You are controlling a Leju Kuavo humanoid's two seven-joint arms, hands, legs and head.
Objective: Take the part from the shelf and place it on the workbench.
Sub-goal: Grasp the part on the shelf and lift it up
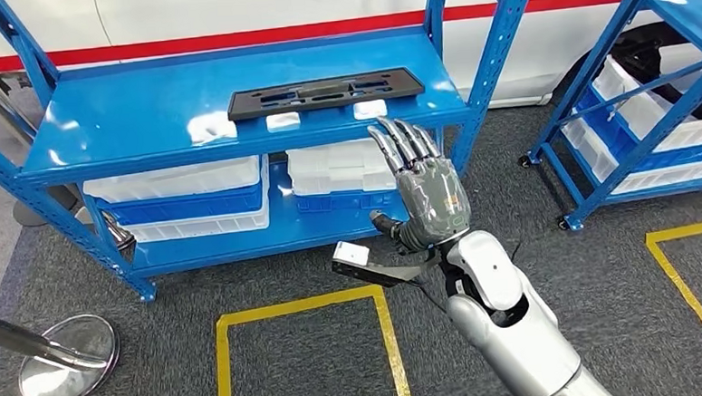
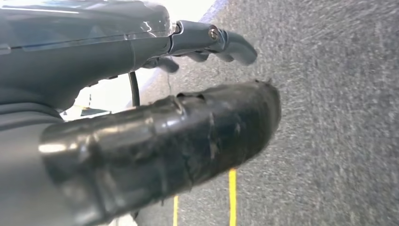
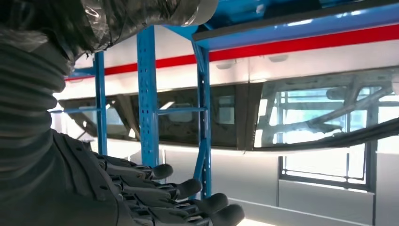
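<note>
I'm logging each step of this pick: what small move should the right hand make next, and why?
Probably reach forward and down to the part: the right hand is open, fingers apart, above and in front of the black part lying flat on the blue shelf, not touching it.

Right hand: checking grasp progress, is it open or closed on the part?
Open. The right hand has its fingers apart and holds nothing; the black part lies flat on the blue shelf, untouched.

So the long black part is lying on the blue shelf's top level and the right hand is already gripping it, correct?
Not quite. The long black part does lie on the top level of the blue shelf, but the right hand is not gripping it. The head view shows the hand raised in front of the shelf edge, fingers extended and apart, holding nothing, short of the part.
</note>
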